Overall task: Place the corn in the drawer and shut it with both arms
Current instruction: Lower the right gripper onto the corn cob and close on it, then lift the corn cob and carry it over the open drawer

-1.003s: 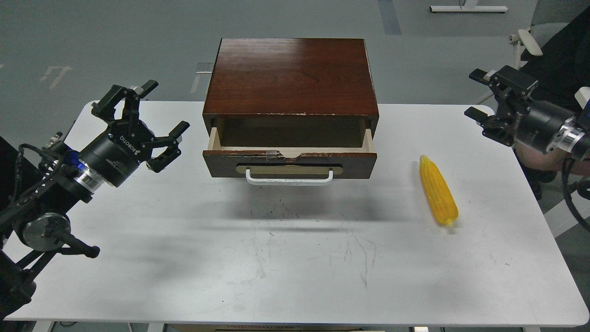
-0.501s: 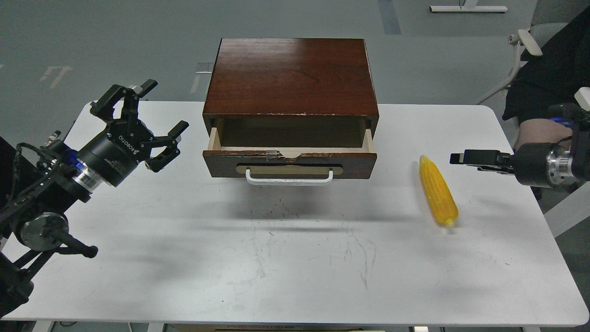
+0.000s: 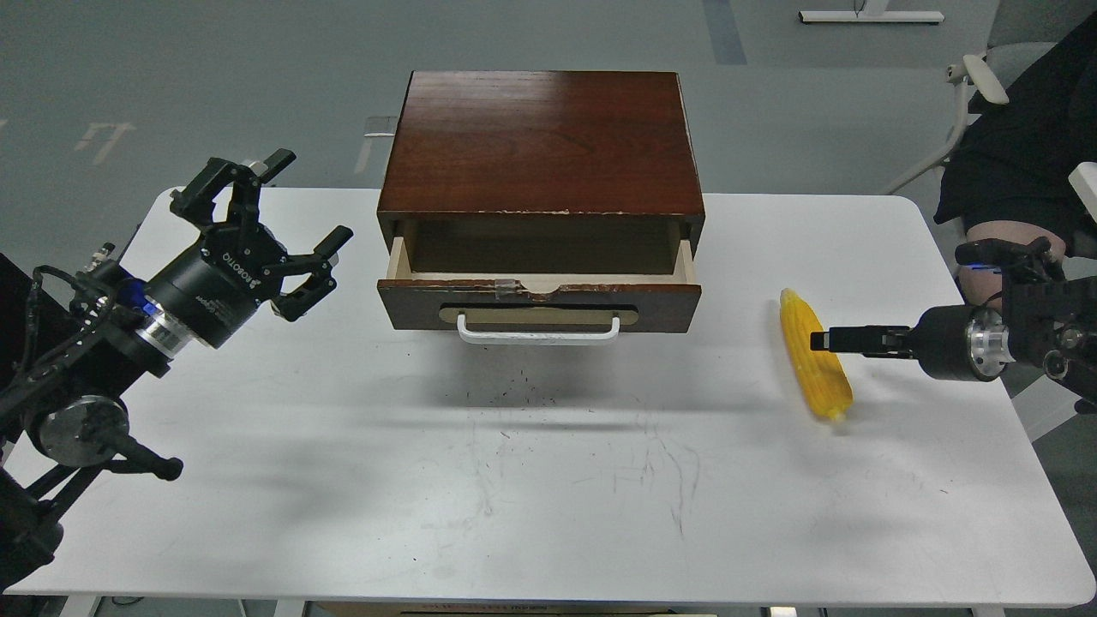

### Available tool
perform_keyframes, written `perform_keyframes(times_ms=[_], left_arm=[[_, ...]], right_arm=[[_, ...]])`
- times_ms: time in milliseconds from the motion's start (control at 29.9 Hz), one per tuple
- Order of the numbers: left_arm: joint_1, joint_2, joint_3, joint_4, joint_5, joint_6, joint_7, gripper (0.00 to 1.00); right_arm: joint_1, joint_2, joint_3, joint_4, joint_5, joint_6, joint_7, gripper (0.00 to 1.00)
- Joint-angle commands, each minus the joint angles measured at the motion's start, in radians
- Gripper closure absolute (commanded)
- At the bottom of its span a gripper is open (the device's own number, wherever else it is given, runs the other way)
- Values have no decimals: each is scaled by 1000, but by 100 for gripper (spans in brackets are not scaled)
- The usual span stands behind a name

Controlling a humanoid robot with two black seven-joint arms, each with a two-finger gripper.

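On the white desk (image 3: 548, 480), the right gripper (image 3: 824, 339) has swung down from its raised position of a second ago and now reaches steeply down from the right edge, its tip against the middle of the corn (image 3: 814, 356). Seen edge-on as one thin dark bar, its jaws cannot be told as spread or pressed together, nor whether they have closed on the cob. The move suggests the pick-up is at hand, the first step of the task, with the placing and closing yet to come.

The corn lies where it lay before, to the right of the drawer (image 3: 538, 296) and well apart from it, its pointed end toward the far side of the desk and its blunt end nearer the robot. It is bright yellow, tapered and plastic-looking, with rows of kernels along its length.

The drawer stands pulled open and looks empty inside, pale sides showing, chipped along the top edge of its dark front above a white bar handle (image 3: 537, 329). The left gripper (image 3: 283, 206) has kept its station left of the cabinet (image 3: 540, 141), held above the desk with jaws spread wide and holding nothing.
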Motion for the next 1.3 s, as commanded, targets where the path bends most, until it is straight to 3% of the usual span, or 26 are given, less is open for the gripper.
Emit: perform_keyframes(times_ms=[0,33,435,568,735,969,1270], left_arm=[[0,0,0,1,0,0,0,1],[0,0,0,0,0,0,0,1],[0,2,0,1,1,0,0,1],[0,2,0,1,1,0,0,1],[0,5,0,0,0,0,0,1],[0,5,-2,0,0,0,0,1],[-1,9,-3,-5,0,0,0,1]], right_arm=[[-2,23,-5,-11,1,-2,0,13],[-4,26,-7,-13,1,-2,0,14],[-2,36,-62,-24,1,-4,0,71],[7,27,-63,-14,4,-4,0,95],[77,-20,-59,25,9,-5,0,95],[318,-89,-60,148,20,-4,0,95],[620,-51,-140,292,1,2,0,95]])
